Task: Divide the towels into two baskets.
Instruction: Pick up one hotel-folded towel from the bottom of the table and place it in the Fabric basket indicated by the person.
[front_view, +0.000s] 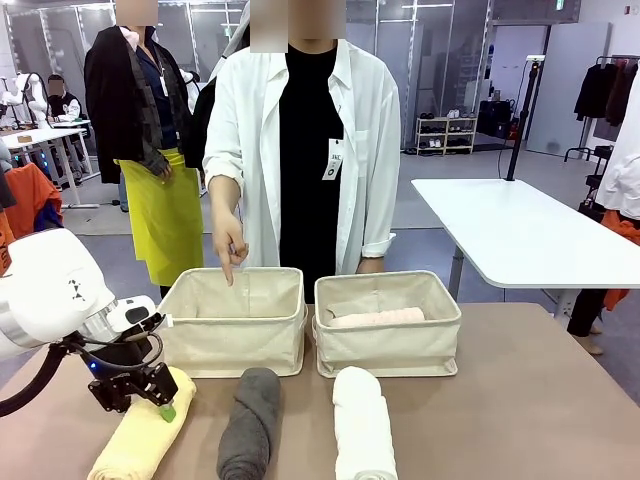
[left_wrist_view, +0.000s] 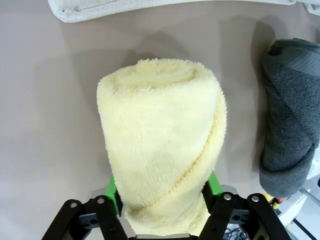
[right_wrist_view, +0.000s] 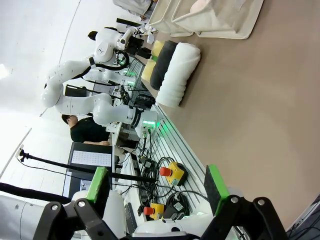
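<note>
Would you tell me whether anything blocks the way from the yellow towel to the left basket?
Nothing lies between the yellow towel and the left basket. A person's hand points down over its far rim, though.

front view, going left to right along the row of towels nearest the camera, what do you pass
yellow towel, gripped near its far end by the left gripper → dark grey towel → white towel
</note>
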